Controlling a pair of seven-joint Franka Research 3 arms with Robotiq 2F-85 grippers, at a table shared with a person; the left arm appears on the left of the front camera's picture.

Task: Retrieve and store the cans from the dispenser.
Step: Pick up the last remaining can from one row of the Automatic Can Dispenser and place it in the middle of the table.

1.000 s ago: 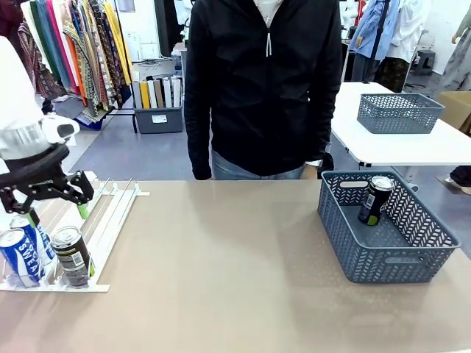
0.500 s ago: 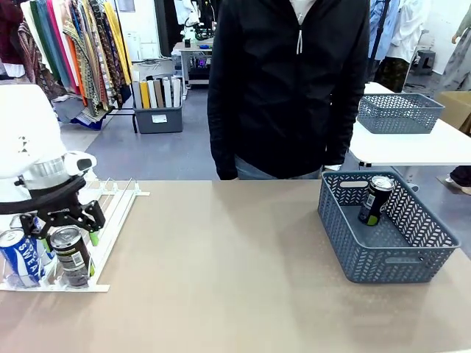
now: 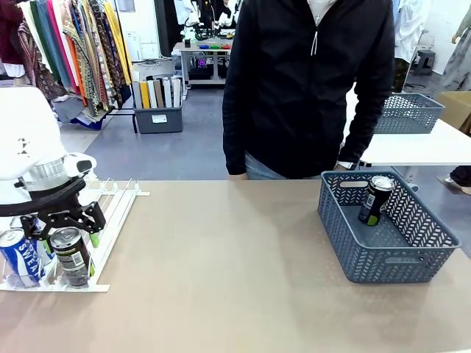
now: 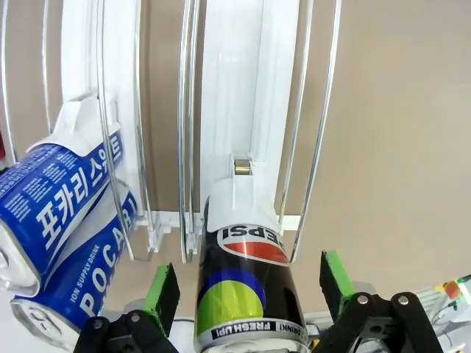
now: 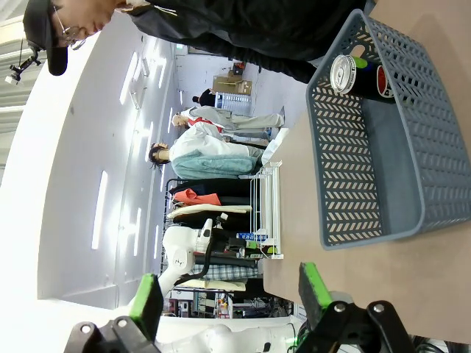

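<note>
Pepsi can [image 4: 246, 294] — left jaws spread astride it, right jaws released, Pocari cans [image 4: 66, 213] alongside

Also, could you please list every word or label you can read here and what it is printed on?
"PEPSI", "FRESH UP!": black can.
"포카리스웨트": upper blue can.
"POCARI", "ION SUPPLY DRINK": lower blue can.
"SWEAT": leftmost can, front view.
Too small to read: print on the lone can in the basket.
</note>
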